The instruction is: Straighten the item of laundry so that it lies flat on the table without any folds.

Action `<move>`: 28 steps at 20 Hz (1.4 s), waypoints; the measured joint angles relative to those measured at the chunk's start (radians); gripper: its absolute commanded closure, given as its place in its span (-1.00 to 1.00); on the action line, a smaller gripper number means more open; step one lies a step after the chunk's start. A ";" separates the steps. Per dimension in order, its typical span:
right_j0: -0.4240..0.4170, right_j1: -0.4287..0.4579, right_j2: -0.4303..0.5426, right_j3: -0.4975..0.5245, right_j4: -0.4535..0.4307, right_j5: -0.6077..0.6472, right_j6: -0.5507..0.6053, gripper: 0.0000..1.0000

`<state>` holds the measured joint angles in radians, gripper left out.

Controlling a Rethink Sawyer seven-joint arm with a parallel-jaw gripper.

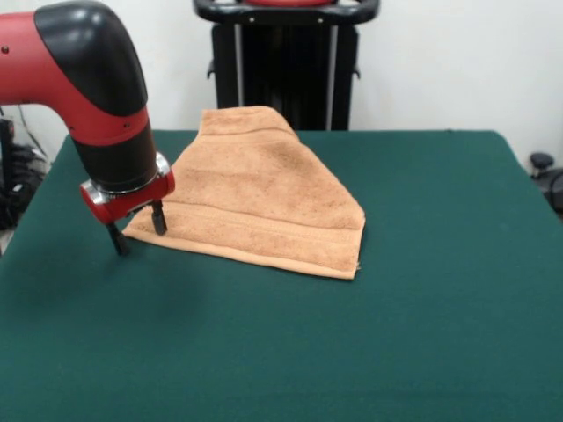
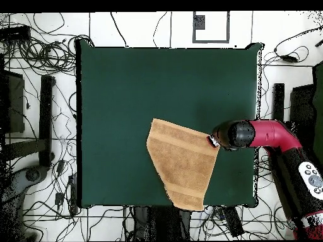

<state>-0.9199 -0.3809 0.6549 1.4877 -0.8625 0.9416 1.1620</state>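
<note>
The item of laundry (image 1: pixel 259 198) is an orange-tan towel lying on the green table (image 1: pixel 440 308). It is folded into a tapering shape, wide at the near hem and narrow at the far end, which reaches the table edge by the pedestal. In the overhead view the towel (image 2: pixel 183 161) lies right of centre, towards the bottom edge of the table (image 2: pixel 126 94). My gripper (image 1: pixel 138 230) is low at the towel's near left corner. Its two fingers stand apart, one on each side of that corner, tips near the cloth. In the overhead view the gripper (image 2: pixel 213 140) sits at the towel's upper right corner.
The robot pedestal (image 1: pixel 286 61) stands behind the table's far edge, right behind the towel. My arm (image 2: pixel 277 135) reaches in from the right side of the overhead view. Cables (image 2: pixel 38 63) cover the floor round the table.
</note>
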 measured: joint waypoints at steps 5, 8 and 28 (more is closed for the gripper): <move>0.000 0.000 0.000 0.000 0.000 0.000 0.000 -1.00; 0.000 0.001 0.000 -0.003 0.000 0.000 0.000 1.00; 0.000 0.003 -0.002 -0.003 0.007 0.000 0.000 1.00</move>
<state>-0.9196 -0.3775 0.6527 1.4844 -0.8555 0.9416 1.1620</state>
